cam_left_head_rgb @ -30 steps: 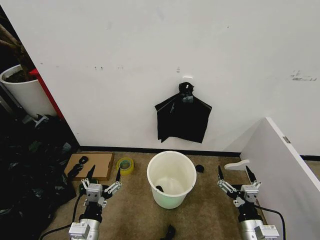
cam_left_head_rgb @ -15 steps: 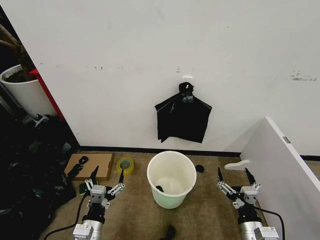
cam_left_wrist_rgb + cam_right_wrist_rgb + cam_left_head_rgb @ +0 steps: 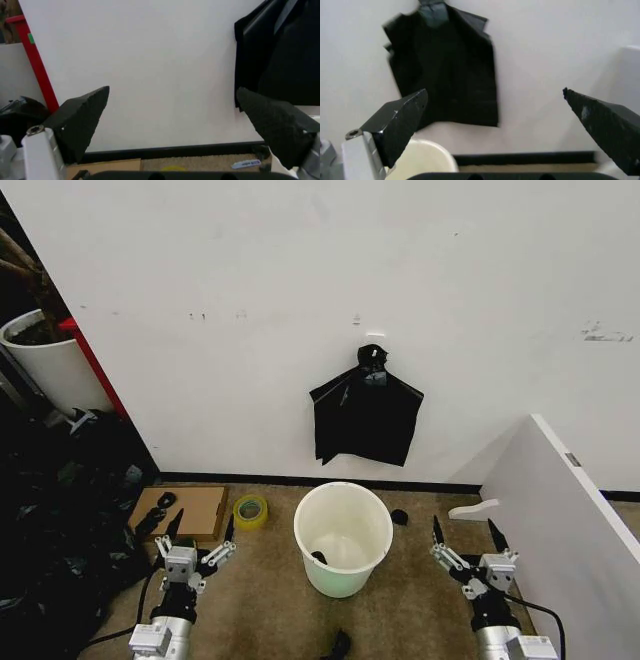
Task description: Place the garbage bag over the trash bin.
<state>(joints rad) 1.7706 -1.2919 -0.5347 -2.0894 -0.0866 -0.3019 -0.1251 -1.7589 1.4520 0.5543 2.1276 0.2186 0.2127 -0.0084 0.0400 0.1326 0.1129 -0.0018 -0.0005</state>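
The left gripper [image 3: 200, 531] is hovering well above the carpeted floor [image 3: 260, 600] with its fingers spread wide and nothing between them. The right gripper [image 3: 465, 537] is hovering at about the same height on the other side, its fingers also splayed wide and empty.

The trash bin [image 3: 343, 538], a round white bucket, is standing upright on the floor between the two grippers, apart from both, closer to the wall [image 3: 300, 300] than either set of fingertips. Its mouth is bare, with no liner over the rim, and a small dark scrap is lying inside near its bottom.

Beyond the bin, ahead of both grippers, a flat black bag [image 3: 366, 415] with a knotted top is hanging on the wall; the right wrist view is looking straight at it, and the left wrist view is catching its edge [image 3: 280, 52].

The garbage bag [image 3: 60, 530], a glossy crinkled black heap, is lying on the floor out to the left of the left gripper, near but not touching it. Just ahead of the left gripper a flat cardboard piece [image 3: 185, 510] and a roll of yellow tape [image 3: 250, 510] are lying side by side near the baseboard. A white plant pot [image 3: 45, 365] is standing far to the left of that gripper. A white panel [image 3: 570, 510] is rising just right of the right gripper.
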